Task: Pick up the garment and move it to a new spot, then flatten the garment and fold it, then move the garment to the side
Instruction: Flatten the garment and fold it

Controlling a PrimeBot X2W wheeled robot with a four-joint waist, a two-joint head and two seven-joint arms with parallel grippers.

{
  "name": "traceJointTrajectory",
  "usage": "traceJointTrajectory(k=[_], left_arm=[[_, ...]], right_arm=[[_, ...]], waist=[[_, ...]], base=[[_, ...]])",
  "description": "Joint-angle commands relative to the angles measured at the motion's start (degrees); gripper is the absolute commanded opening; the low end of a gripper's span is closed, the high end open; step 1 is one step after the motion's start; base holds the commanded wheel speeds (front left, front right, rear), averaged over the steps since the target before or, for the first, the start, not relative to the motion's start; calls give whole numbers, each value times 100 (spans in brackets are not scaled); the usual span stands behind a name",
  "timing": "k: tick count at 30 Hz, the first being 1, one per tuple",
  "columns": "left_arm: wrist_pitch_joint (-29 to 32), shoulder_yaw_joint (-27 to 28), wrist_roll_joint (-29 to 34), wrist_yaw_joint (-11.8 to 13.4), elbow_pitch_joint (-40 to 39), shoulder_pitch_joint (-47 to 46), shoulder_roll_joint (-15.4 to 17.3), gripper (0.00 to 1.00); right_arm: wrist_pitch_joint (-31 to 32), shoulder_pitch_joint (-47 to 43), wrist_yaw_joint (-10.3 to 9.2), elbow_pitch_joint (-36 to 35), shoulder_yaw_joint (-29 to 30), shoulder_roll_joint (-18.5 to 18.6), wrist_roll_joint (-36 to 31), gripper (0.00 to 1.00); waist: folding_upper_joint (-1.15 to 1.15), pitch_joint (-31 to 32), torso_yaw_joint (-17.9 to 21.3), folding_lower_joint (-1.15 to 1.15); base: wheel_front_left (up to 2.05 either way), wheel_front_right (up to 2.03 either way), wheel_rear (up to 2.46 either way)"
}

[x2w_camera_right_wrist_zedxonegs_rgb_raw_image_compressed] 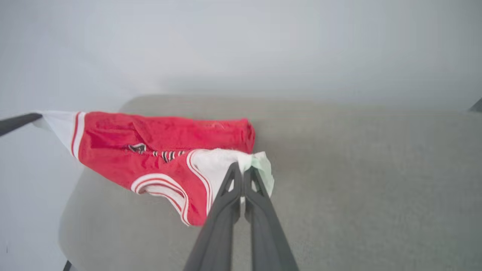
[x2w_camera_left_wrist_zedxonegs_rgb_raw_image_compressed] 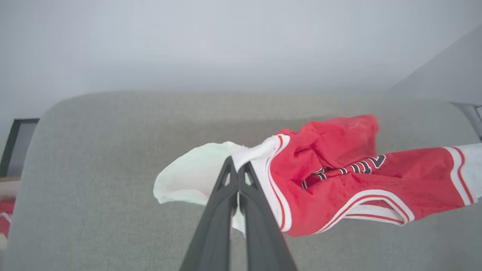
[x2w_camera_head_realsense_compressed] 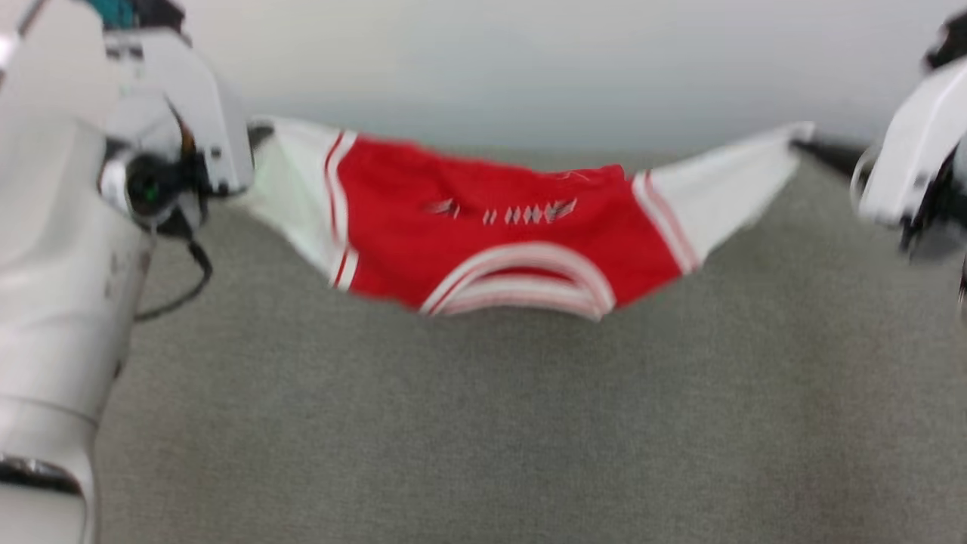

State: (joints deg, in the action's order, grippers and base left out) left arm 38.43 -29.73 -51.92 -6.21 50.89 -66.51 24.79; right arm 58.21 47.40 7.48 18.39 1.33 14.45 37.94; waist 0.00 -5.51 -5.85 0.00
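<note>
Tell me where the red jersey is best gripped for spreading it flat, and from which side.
By the white sleeve ends, one from each outer side. Shut on them like that, the left pincer and right pincer hold the jersey stretched wide, collar sagging in the middle.

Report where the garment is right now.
In the head view the garment hangs stretched across the upper middle, over the grey surface, one white sleeve pinched in the left hand and the other in the right hand.
</note>
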Motion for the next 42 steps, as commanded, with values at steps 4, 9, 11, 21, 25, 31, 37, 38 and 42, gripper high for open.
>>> traceJointTrajectory(k=[4, 9, 11, 21, 25, 31, 37, 38, 42], left_arm=[[-142, 40, 130, 97, 8, -545, 62, 0], [-334, 136, 97, 87, 120, -1010, 5, 0], [-367, 121, 135, 51, 129, -1178, 23, 0], [-387, 11, 217, -26, 184, -1483, 91, 0], [-571, -35, 333, -40, 128, -1666, 184, 0], [-1500, -39, 604, 5, 58, -2177, 28, 0], [-3137, 235, 789, 4, 223, -3116, -199, 0], [-3401, 295, 780, -7, 274, -3236, -234, 0], [-3853, 350, 716, -51, 485, -3357, -324, 0]], right_arm=[[-794, 907, 2, 684, 391, -225, -139, 0], [-1480, 1674, 2, 1351, 412, -258, -342, 0], [-1557, 1885, 2, 1510, 283, -221, -343, 0], [-1676, 2270, 2, 1763, 20, 18, -127, 0], [-1879, 2594, 2, 1811, -129, 21, -248, 0], [-2999, 3412, 2, 2012, -661, 104, -1007, 0], [-5218, 4544, -1, 2412, -1068, 242, -1990, 0], [-5536, 4696, -1, 2523, -1105, 256, -2103, 0], [-6075, 5036, 0, 2869, -1326, 347, -2376, 0]], waist=[[0, 615, -151, 0], [0, 796, -210, 0], [0, 851, -232, 0], [0, 671, -328, 0], [0, 61, -280, 0], [0, -1258, -236, 0], [0, -2360, -301, 0], [0, -2491, -328, 0], [0, -2809, -423, 0]], base=[[0, 0, 0], [0, 0, 0], [0, 0, 0], [0, 0, 0], [0, 0, 0], [0, 0, 0], [0, 0, 0], [0, 0, 0], [0, 0, 0]])
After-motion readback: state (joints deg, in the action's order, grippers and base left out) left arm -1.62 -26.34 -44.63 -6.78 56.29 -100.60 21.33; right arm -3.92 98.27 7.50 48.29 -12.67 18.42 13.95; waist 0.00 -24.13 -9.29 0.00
